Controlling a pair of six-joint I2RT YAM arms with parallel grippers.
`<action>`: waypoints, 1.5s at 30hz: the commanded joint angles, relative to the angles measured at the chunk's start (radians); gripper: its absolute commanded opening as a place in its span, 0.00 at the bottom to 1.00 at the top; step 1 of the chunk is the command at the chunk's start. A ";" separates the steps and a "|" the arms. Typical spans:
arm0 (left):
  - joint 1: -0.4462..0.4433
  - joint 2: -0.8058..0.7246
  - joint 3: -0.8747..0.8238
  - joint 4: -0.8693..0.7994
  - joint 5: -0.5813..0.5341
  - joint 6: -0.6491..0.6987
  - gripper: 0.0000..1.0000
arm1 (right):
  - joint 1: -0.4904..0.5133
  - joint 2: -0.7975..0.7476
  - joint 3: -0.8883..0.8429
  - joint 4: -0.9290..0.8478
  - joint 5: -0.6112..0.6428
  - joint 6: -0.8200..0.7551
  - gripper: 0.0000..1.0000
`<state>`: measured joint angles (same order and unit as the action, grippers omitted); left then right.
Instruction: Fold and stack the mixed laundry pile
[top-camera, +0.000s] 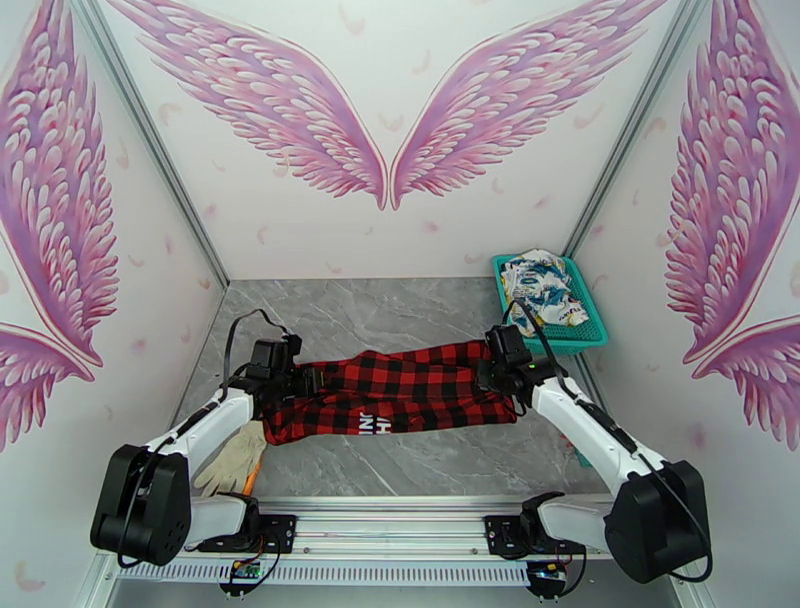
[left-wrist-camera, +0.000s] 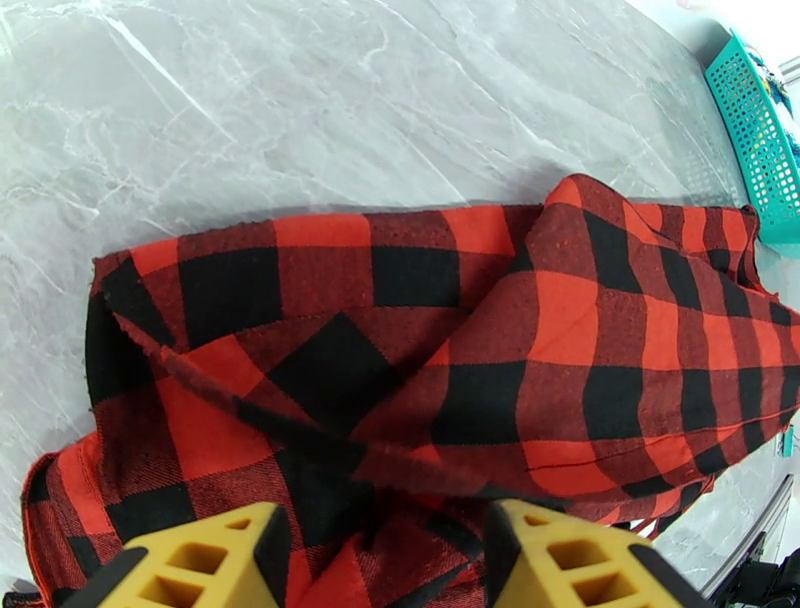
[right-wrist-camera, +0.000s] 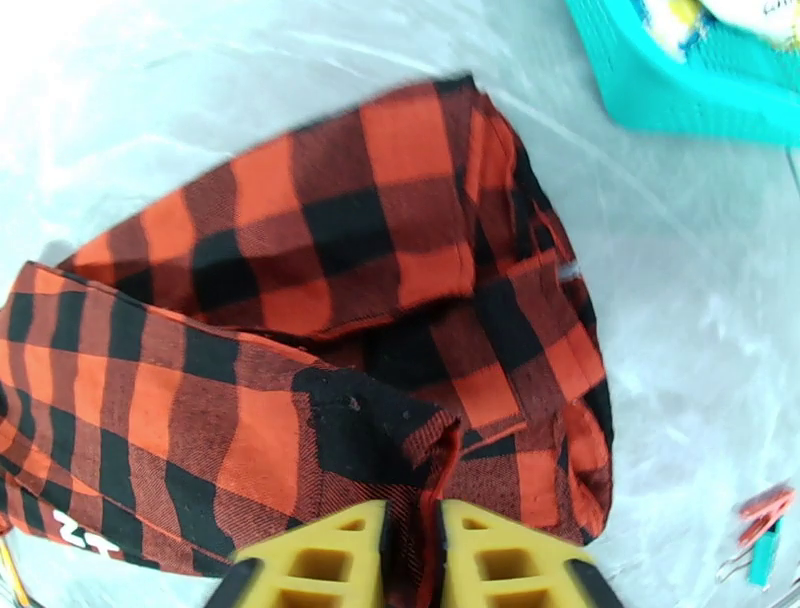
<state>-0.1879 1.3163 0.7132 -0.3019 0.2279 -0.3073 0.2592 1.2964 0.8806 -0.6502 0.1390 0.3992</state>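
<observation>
The red-and-black buffalo-check shirt (top-camera: 400, 395) lies stretched across the middle of the grey table, white lettering on its near edge. My left gripper (top-camera: 300, 378) is at its left end. In the left wrist view its yellow fingers (left-wrist-camera: 215, 555) stand apart over bunched check cloth (left-wrist-camera: 420, 330). My right gripper (top-camera: 492, 368) is at the shirt's right end. There its fingers (right-wrist-camera: 500, 555) are nearly together, with a fold of the shirt (right-wrist-camera: 330, 330) pinched between them. The white printed garment (top-camera: 543, 285) lies in the teal basket (top-camera: 592, 335).
A beige glove-like cloth (top-camera: 232, 460) lies by the left arm near the front edge. The teal basket (right-wrist-camera: 690, 95) stands at the back right corner. Small red and teal clips (right-wrist-camera: 765, 510) lie on the table to the right of the shirt.
</observation>
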 joint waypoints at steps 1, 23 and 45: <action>0.001 -0.025 0.015 -0.023 -0.018 -0.011 0.57 | 0.005 0.094 -0.018 0.079 0.066 0.006 0.44; -0.273 -0.197 -0.120 -0.289 -0.350 -0.323 0.34 | 0.206 0.505 0.301 0.162 -0.094 0.007 0.47; 0.026 0.587 0.366 0.153 -0.199 -0.356 0.22 | 0.107 0.402 0.321 0.040 -0.044 -0.057 0.54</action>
<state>-0.1986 1.8053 0.9749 -0.1959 -0.0284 -0.6376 0.4034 1.7035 1.2171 -0.5552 0.0788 0.3748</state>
